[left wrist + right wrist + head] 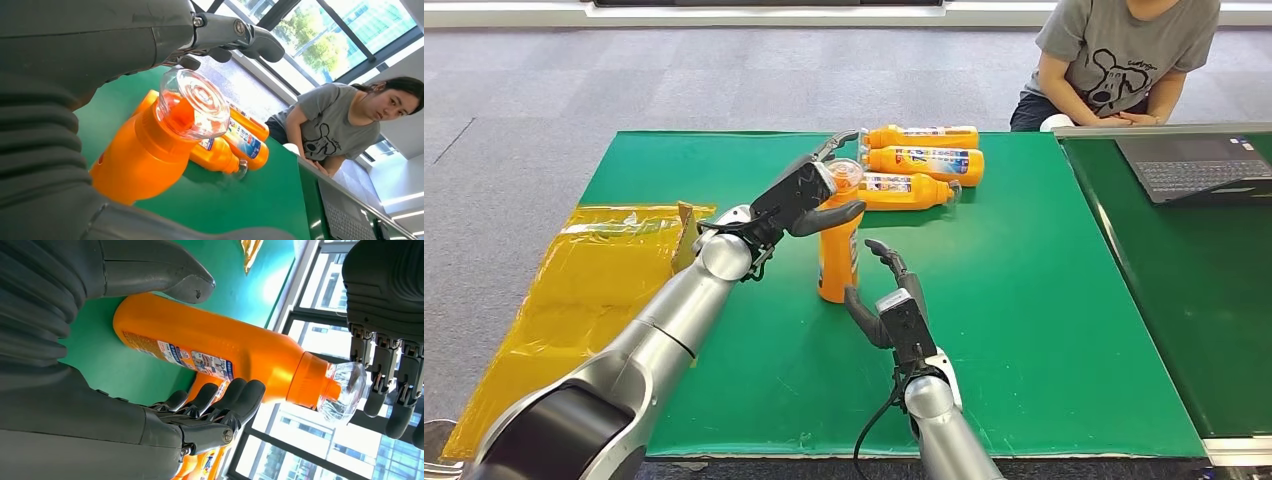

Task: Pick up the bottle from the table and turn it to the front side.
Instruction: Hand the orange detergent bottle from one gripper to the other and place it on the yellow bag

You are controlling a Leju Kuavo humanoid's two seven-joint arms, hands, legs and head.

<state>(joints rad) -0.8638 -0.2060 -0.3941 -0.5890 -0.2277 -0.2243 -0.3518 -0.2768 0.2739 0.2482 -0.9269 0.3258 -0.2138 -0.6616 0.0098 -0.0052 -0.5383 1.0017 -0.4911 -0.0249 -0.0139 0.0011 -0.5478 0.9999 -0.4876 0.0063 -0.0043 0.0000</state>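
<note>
Head view: an upright orange bottle (837, 250) stands on the green counter (1044, 330) between the two robot hands.
Bottle: smooth orange plastic, rounded shoulders, clear domed cap (196, 102); printed label (197, 359) in blue, white and red, its writing too small to read.
Left robot hand (809, 195): at the bottle's top, thumb across the front of the neck, dark fingers reaching past the cap; it is not gripping.
Right robot hand (886, 298): open, fingers apart, just beside the lower body of the bottle and holding nothing.
Right wrist view: thumb and fingers (235, 400) flank the bottle's body without closing on it.
Other bottles (924, 160): three of the same kind lying on their sides behind the upright one.
Counter surroundings: yellow plastic sheet (574, 290) at the left edge; laptop (1194, 165) on the neighbouring surface.
Person (1114, 55): grey printed T-shirt, seated beyond the counter's far corner.
</note>
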